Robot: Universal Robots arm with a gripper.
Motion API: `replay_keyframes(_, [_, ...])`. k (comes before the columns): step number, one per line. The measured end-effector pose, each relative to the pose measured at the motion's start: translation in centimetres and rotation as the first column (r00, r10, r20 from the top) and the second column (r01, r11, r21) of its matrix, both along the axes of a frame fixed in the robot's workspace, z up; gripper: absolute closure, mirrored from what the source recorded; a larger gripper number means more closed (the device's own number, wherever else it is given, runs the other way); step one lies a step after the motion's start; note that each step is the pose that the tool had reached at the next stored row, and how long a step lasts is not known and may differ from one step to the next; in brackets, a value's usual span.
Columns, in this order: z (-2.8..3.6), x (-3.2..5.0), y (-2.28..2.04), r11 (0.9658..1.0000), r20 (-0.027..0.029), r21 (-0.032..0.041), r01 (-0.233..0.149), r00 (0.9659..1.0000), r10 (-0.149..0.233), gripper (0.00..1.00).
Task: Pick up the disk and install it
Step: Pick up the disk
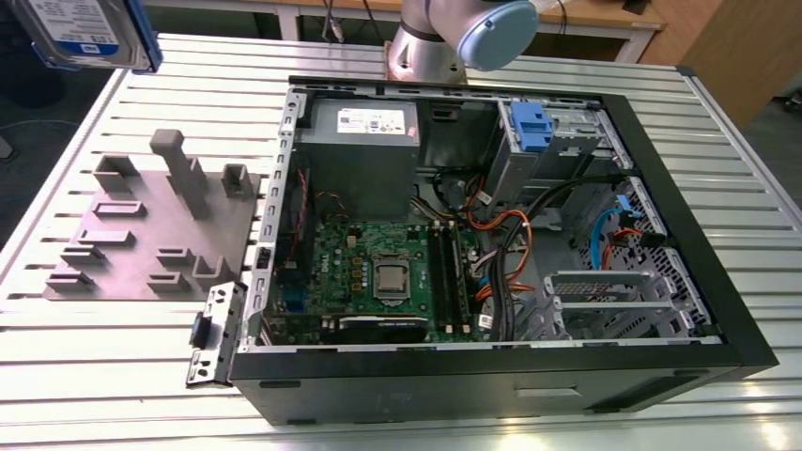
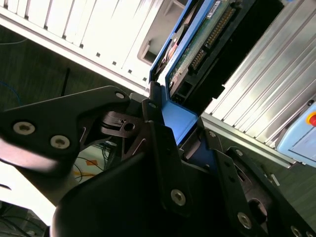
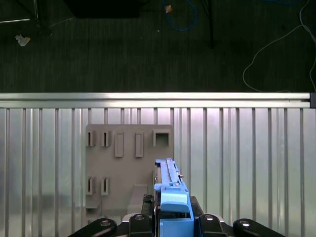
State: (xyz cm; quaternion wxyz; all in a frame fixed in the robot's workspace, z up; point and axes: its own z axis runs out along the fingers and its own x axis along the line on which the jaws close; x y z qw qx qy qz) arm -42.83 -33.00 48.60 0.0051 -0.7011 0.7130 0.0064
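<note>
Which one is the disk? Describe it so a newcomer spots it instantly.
Start at the open black computer case on the slatted aluminium table, then look to the exterior view's upper left corner. There the disk, a flat silver metal hard drive, is held in the black gripper. Unlike the case's grey power-supply box, it is framed by a blue plastic bracket.

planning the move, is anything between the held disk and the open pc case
Nothing visible. The silver hard drive in its blue bracket is raised in the gripper, clear of the grey slotted fixture plate; the black computer case lies open.
</note>
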Motion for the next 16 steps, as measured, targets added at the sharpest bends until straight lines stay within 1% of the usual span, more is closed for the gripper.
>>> replay_keyframes(16, [0.0,0.53,0.0,1.0,0.0,0.0,0.0,1.0,0.0,0.64])
